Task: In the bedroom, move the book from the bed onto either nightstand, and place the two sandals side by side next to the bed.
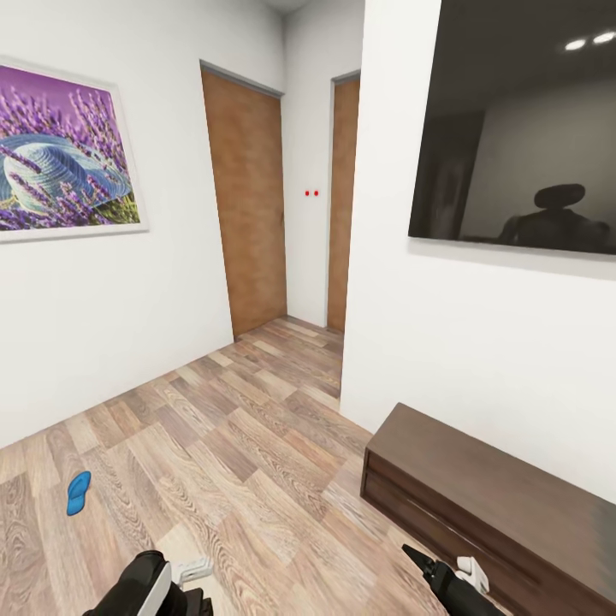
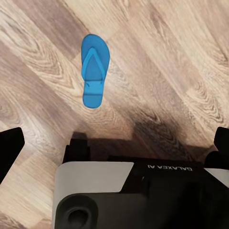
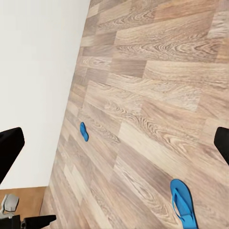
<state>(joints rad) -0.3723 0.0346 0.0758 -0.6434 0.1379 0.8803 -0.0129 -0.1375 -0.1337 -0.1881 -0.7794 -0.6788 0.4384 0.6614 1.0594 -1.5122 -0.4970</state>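
Observation:
One blue sandal (image 1: 78, 494) lies flat on the wood floor at the left, near the white wall. In the left wrist view a sandal (image 2: 93, 70) lies sole-down just beyond the robot's base, well clear of my left gripper (image 2: 114, 148), which is open and holds nothing. The right wrist view takes in two sandals far apart: one (image 3: 84, 131) close to the wall, the other (image 3: 183, 204) out on the floor. My right gripper (image 3: 114, 148) is open and empty too. The book, the bed and the nightstand are out of view.
A long dark TV cabinet (image 1: 496, 505) stands against the right wall under a wall-mounted screen (image 1: 522, 128). Two brown doors (image 1: 252, 205) close off a short hallway ahead. A lavender picture (image 1: 64, 154) hangs on the left wall. Both forearms (image 1: 145, 590) show at the lower edge.

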